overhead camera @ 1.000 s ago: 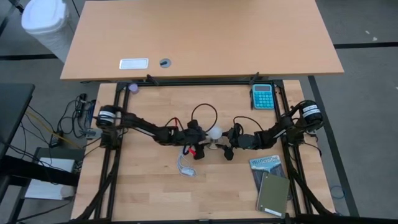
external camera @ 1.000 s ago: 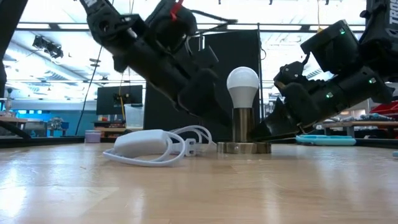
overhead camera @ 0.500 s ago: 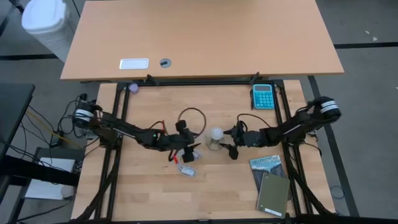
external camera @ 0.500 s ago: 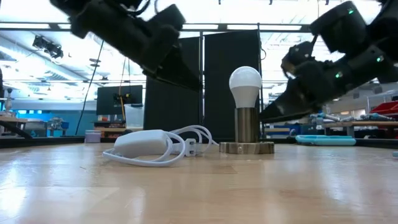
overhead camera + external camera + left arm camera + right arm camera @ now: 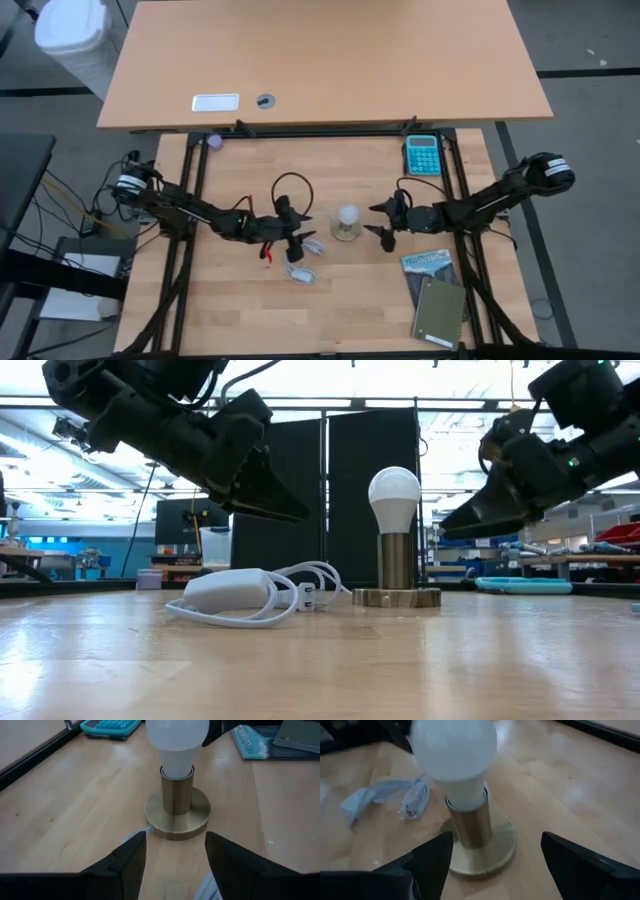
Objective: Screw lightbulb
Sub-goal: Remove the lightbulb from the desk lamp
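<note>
The white lightbulb (image 5: 347, 215) stands upright with its base down in the brass socket tube (image 5: 397, 561), which rises from a round brass disc (image 5: 177, 815) lying flat on the table. It also shows in the low view (image 5: 395, 498), the left wrist view (image 5: 176, 735) and the right wrist view (image 5: 455, 752). My left gripper (image 5: 292, 232) is open and empty, to the bulb's left. My right gripper (image 5: 385, 220) is open and empty, to the bulb's right. Neither touches the bulb or the socket.
The socket's white cord and plug (image 5: 240, 595) lie coiled on the table left of the disc, under my left gripper (image 5: 275, 490). A blue calculator (image 5: 422, 155) lies at the far right. A booklet and a grey notebook (image 5: 437, 300) lie at the near right.
Both grippers have drawn back from the bulb: my left gripper toward the table's left edge, my right gripper toward the right edge, both rising a little. The bulb and socket stand free and unmoved on the table.
</note>
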Controlling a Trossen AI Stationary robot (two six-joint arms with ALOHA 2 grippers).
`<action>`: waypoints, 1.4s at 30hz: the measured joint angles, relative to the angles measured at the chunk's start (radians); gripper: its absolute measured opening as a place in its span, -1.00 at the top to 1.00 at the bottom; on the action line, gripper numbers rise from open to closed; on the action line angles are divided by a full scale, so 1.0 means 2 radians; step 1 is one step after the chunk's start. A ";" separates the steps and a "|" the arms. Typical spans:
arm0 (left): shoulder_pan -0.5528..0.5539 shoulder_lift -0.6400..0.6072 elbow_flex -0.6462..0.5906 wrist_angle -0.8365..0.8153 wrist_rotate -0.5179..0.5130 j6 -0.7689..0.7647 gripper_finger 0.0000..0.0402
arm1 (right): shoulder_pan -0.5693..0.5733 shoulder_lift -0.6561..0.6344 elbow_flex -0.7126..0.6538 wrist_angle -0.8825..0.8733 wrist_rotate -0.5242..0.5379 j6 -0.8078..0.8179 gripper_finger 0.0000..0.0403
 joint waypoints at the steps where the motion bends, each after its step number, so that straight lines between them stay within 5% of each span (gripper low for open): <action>1: 0.000 0.000 0.000 0.001 0.000 0.001 -0.04 | 0.000 0.000 0.000 -0.004 0.000 -0.002 -0.52; 12: -0.010 -0.025 0.001 -0.003 -0.003 0.036 -0.04 | 0.020 -0.032 -0.025 0.000 -0.031 -0.036 -0.52; 20: 0.001 -0.010 0.001 0.052 0.012 0.042 -0.04 | 0.019 -0.033 -0.027 0.047 -0.002 -0.042 -0.52; 30: 0.025 0.154 0.039 0.222 0.043 0.042 -0.04 | 0.019 -0.027 -0.027 0.071 0.002 -0.017 -0.52; 36: 0.033 0.240 0.101 0.225 0.042 0.042 -0.04 | 0.019 0.029 -0.027 0.111 0.000 -0.004 -0.52; 42: 0.042 0.261 0.130 0.215 0.019 0.041 -0.04 | 0.019 0.109 -0.019 0.167 -0.004 -0.001 -0.52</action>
